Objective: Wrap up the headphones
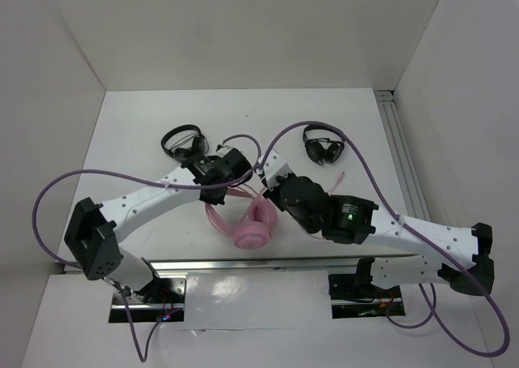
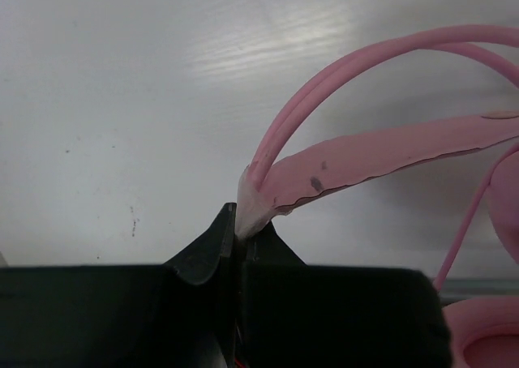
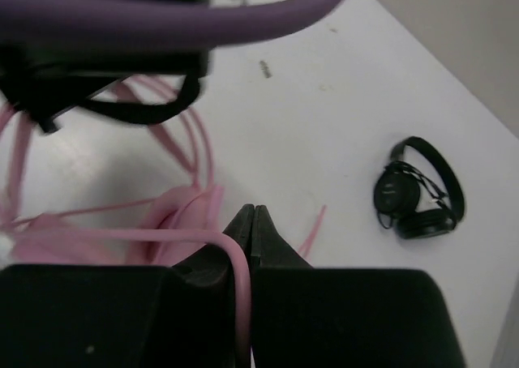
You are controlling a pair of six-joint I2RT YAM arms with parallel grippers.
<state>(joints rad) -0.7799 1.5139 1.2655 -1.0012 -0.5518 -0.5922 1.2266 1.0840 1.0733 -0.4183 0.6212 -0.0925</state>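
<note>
Left gripper [image 2: 239, 232]: jaws pressed fully together, pinching the end of the headband [image 2: 381, 151] where the flat pink strap and two thin pink rods meet. The band arcs away to the right, above the table [image 2: 122, 100].

Right gripper [image 3: 251, 219]: jaws also closed, tips touching. The thin pink cable [image 3: 122, 236] comes in from the left, bends over the left finger and runs down the seam between the fingers, so it looks nipped there.

Headphones [image 1: 253, 232]: pink, near the middle of the table's near edge, between the two arms, earcups low and the band leading up to the left gripper.

Around:
- One black headset [image 1: 181, 141] sits just beyond the left wrist.
- A second black headset [image 1: 324, 147] lies beyond the right wrist, clear of the pink cable.
- The arm's purple hose [image 3: 203, 18] crosses the top of the right wrist view, blurred, hiding part of the scene.
</note>
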